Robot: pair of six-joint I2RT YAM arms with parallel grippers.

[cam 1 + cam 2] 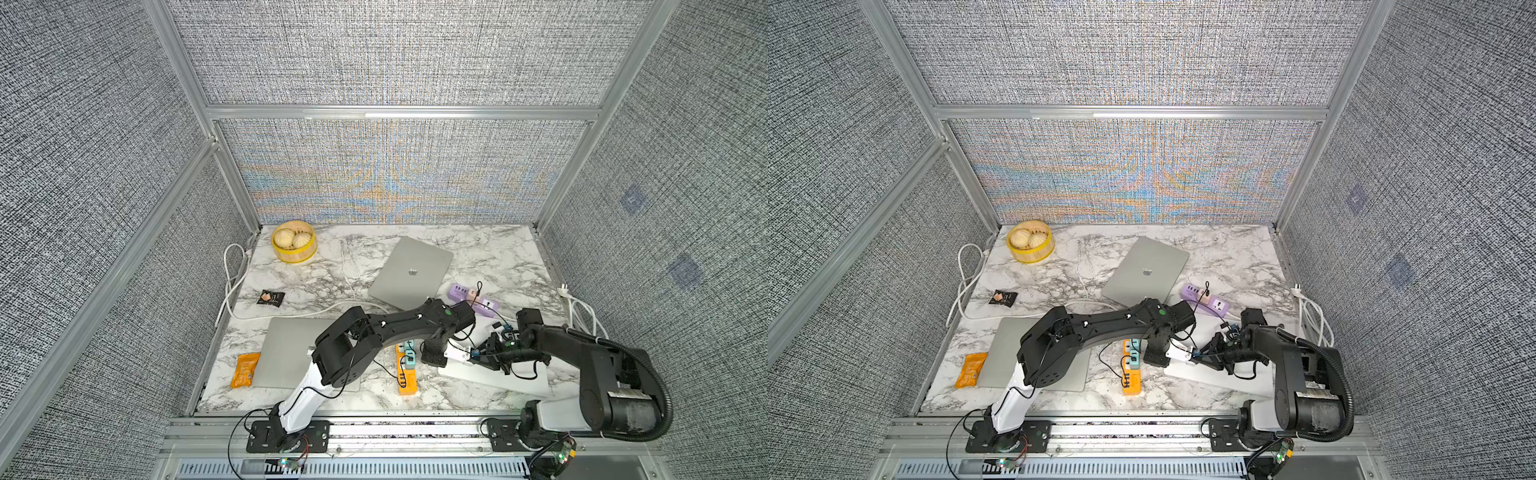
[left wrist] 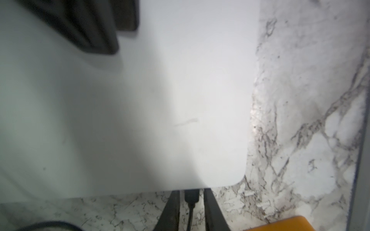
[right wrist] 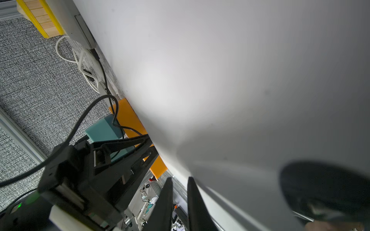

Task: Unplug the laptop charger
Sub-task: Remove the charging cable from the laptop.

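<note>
Plug not yet out. In the left wrist view the black charger plug (image 2: 191, 197) sat butted against the edge of the white laptop (image 2: 160, 100), close to its rounded corner. Its black cable (image 2: 189, 219) trailed away over the marble table (image 2: 300, 120). No gap showed between plug and laptop edge, so I judged it still seated.

Left claw (image 2: 191, 192): one finger stood on each side of the plug, narrowly parted. A sliver of table seemed to show between each finger and the plug body. I could not tell whether they were pinching it or only flanking it.

Right claw (image 3: 179, 178): fingers were drawn almost together with nothing between them. The tips lay at the white laptop's lid near its edge. In the left wrist view it appeared as a dark blur over the lid. Contact looked likely but not certain, and I read it as bracing the laptop.

In both top views the arms met at the white laptop on the robot's right, near side of the table. It lay just beside the orange power strip (image 1: 409, 384) with its teal adapter (image 1: 409, 358). Two silver laptops, one far centre (image 1: 409, 272) and one near left (image 1: 286, 353), lay apart from both claws.

Progress: approach and lining-up looked complete. Remaining: a firm pinch on the plug, a straight pull away from the edge with the laptop held down, then clearing the cable.
</note>
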